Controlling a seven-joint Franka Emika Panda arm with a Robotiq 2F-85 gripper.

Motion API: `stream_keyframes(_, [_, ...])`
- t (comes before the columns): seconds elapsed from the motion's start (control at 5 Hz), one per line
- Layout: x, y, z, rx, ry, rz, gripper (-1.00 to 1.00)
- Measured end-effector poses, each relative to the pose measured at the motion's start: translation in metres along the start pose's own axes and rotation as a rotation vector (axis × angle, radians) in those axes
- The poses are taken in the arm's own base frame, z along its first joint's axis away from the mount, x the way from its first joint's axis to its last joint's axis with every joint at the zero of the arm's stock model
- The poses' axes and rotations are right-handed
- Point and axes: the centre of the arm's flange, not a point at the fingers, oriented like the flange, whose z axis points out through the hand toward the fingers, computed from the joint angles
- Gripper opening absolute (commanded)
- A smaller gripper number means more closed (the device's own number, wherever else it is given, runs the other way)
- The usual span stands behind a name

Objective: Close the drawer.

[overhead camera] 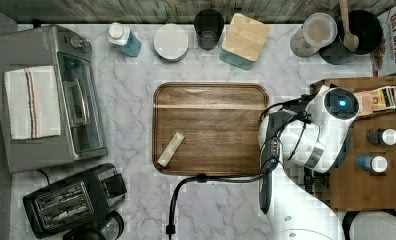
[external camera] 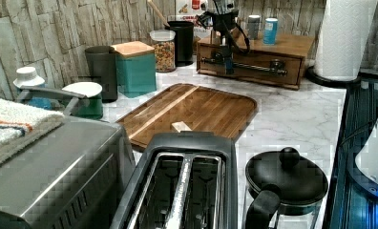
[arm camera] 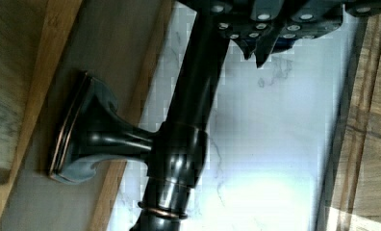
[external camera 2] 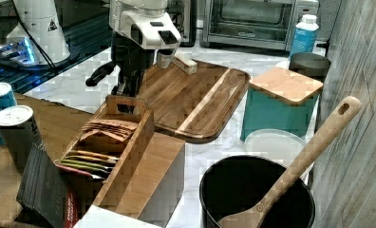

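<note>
Gripper: black gripper (external camera: 224,56) at the handle; finger state cannot be told.
Drawer: medium-brown wooden drawer (external camera: 254,63) with black bar handle (arm camera: 188,115), directly behind gripper.
Cabinet top: two bottles (overhead camera: 381,136).
Wooden caddy (external camera 2: 124,137): packets, beside gripper.

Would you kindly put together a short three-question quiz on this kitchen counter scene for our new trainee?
1. True or false: the small pale block lies on the serving tray.
2. In the left view, the gripper is at: A the drawer handle, B the toaster, C the paper towel roll.
3. How many bottles stand on the cabinet top?
Key: 1 true; 2 A; 3 two.
</note>
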Motion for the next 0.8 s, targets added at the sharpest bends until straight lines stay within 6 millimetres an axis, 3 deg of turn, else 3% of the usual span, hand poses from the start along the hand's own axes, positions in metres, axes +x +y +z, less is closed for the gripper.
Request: stream_keyframes(0.8, [-0.0018,-0.0054,0.0000,-0.024,0.008,-0.005,-1.00])
